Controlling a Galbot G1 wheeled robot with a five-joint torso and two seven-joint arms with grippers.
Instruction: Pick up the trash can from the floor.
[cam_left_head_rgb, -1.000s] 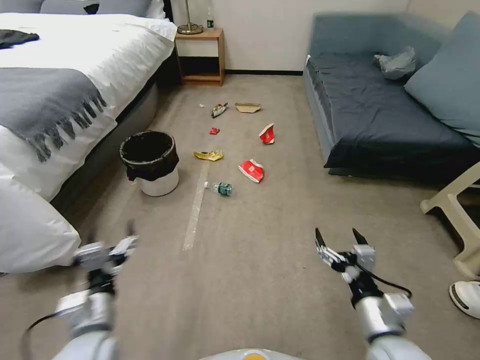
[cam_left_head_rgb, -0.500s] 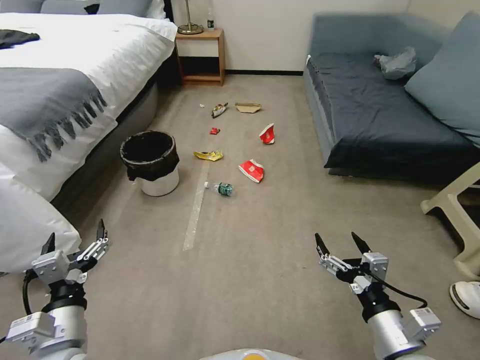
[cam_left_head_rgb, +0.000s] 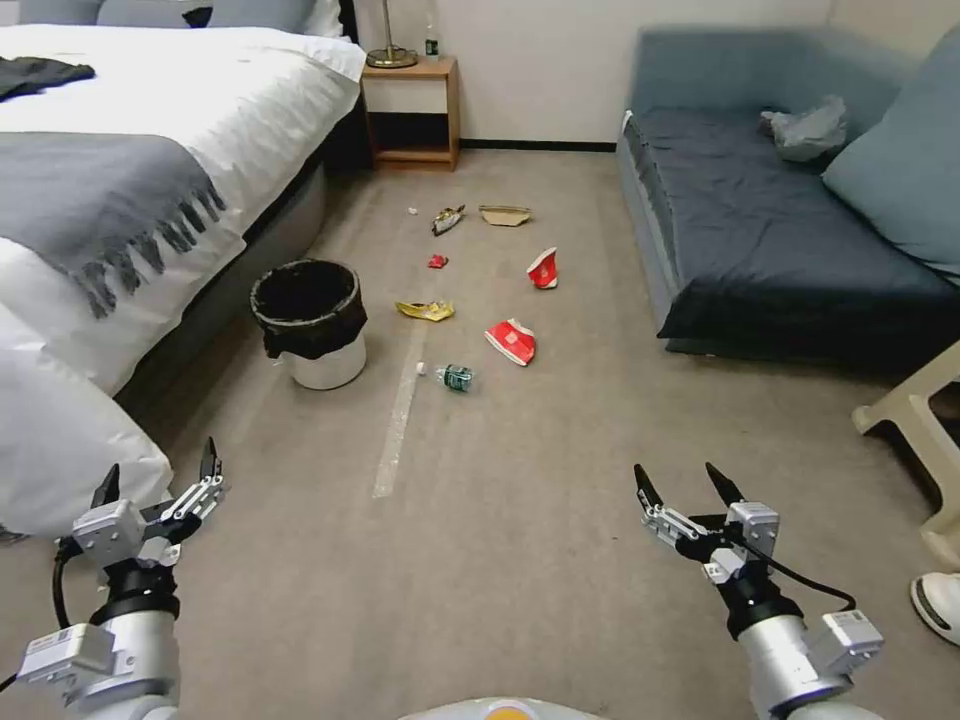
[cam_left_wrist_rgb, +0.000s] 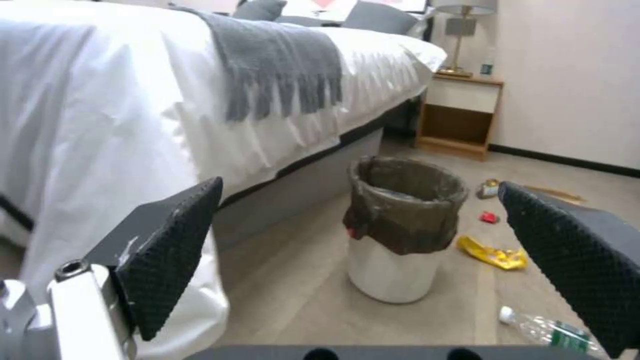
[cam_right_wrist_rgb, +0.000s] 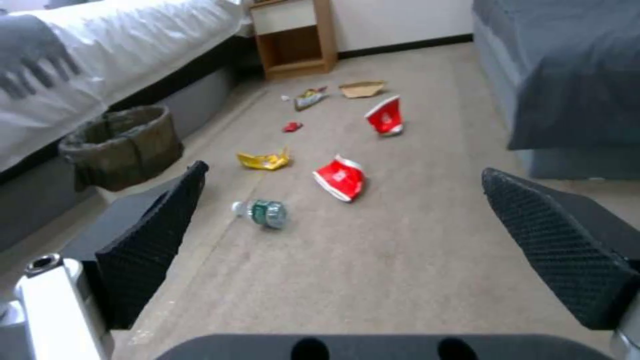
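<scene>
Your trash can (cam_left_head_rgb: 309, 322) stands upright on the floor (cam_left_head_rgb: 520, 450), far left beside the bed (cam_left_head_rgb: 150, 150), well apart from both grippers. Your left gripper (cam_left_head_rgb: 157, 475) and right gripper (cam_left_head_rgb: 690, 485) hover near, wide open, holding nothing.

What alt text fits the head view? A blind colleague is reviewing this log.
The trash can stands upright on the floor beside a bed, litter scattered to its right. The left gripper and right gripper hover open in the foreground, well short of it.
</scene>
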